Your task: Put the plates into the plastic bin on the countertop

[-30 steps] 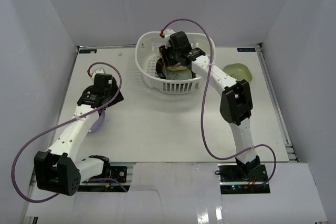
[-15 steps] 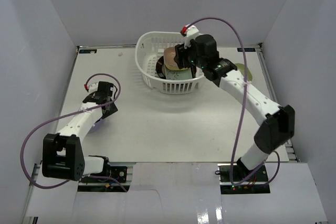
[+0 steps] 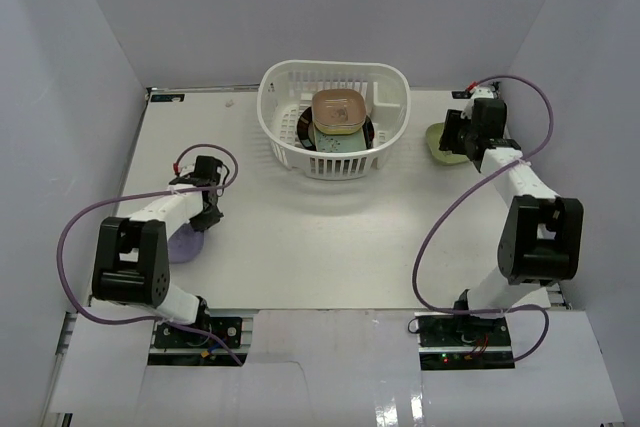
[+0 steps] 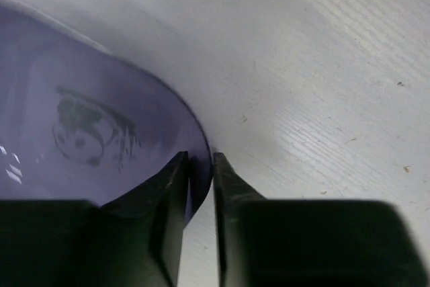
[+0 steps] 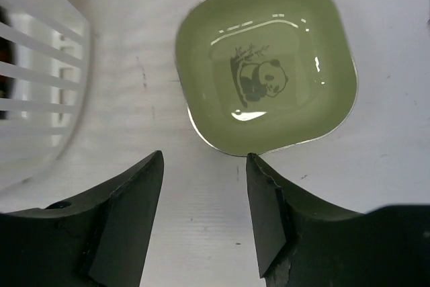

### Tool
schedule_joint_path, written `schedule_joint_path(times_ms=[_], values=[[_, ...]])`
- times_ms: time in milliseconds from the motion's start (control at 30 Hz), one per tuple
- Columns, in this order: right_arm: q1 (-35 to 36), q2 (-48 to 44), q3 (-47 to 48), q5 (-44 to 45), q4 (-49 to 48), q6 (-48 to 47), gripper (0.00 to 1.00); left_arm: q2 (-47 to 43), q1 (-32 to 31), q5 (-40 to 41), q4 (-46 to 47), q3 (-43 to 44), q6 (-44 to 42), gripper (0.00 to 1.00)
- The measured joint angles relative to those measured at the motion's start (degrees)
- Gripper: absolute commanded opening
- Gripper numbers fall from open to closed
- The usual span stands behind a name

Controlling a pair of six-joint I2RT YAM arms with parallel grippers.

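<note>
The left jaws are drawn narrow and pinched on the raised rim of a lavender plate point(image 4: 80, 99). This plate lies flat on the white surface point(image 3: 320, 247) close to its left edge.

The right jaws are held wide with nothing between them. They are well above the near rim of a green plate point(image 5: 269, 65), which lies flat by the far right corner of the surface, near the white basket point(image 3: 340, 162).

The basket is set at the middle of the far edge. Inside it, a tan plate point(image 3: 338, 109) is stacked above a pale green plate point(image 3: 303, 129), and other dishes are partly hidden beneath.

The plates are judged to be stiff, light and glossy, so they are likely slippery and could chip if dropped. The shallow upturned rim is judged the only place to take hold, with one jaw inside and one outside.

A panda is printed in the well of the green plate. A fainter figure of the same kind can be made out on the lavender one. No brand, label or writing can be read.
</note>
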State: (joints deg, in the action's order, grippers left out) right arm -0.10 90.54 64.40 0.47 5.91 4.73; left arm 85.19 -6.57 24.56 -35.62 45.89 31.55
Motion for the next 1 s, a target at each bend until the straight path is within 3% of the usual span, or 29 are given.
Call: schedule_joint_path(times_ms=[33, 67, 100, 333, 433, 500, 533, 567, 767, 1000], values=[[-0.5, 1.9, 0.6, -0.6, 0.3, -0.5, 0.59, 0.3, 0.0, -0.1, 0.2, 0.2, -0.3, 0.18], [-1.0, 4.3, 1.5, -1.1, 0.6, -1.0, 0.60, 0.7, 0.1, -0.1, 0.1, 0.6, -1.2, 0.03], [-1.1, 6.4, 2.3, -1.5, 0.8, -1.7, 0.61, 0.9, 0.1, 0.3, 0.0, 1.0, -2.1, 0.00], [-1.2, 19.4, 9.7, -3.6, 3.4, -6.8, 0.59, -0.7, 0.3, -2.4, 0.0, 2.0, -4.6, 0.00], [-1.1, 22.4, 12.2, -4.1, 3.6, -7.6, 0.51, -4.1, 0.1, -6.0, -0.7, 4.6, -5.1, 0.00], [-0.9, 23.9, 13.3, -4.4, 3.8, -8.2, 0.33, -6.5, -0.7, -8.1, -0.9, 8.5, -5.2, 0.00], [-0.7, 24.4, 13.5, -4.6, 3.8, -8.3, 0.24, -7.3, -1.4, -8.8, -1.4, 11.7, -5.3, 0.00], [-0.5, 24.9, 13.5, -4.2, 3.8, -8.1, 0.08, -7.8, -2.5, -9.3, -1.3, 15.2, -5.4, 0.00], [1.4, 21.9, 12.5, -2.4, 1.1, -8.1, 0.08, -0.8, -14.6, -8.6, -1.0, 43.8, -7.1, 0.00], [4.4, 7.8, 0.1, -5.0, -0.5, -2.0, 0.08, 23.7, -28.6, -5.9, -0.8, 78.8, -11.4, 0.00]])
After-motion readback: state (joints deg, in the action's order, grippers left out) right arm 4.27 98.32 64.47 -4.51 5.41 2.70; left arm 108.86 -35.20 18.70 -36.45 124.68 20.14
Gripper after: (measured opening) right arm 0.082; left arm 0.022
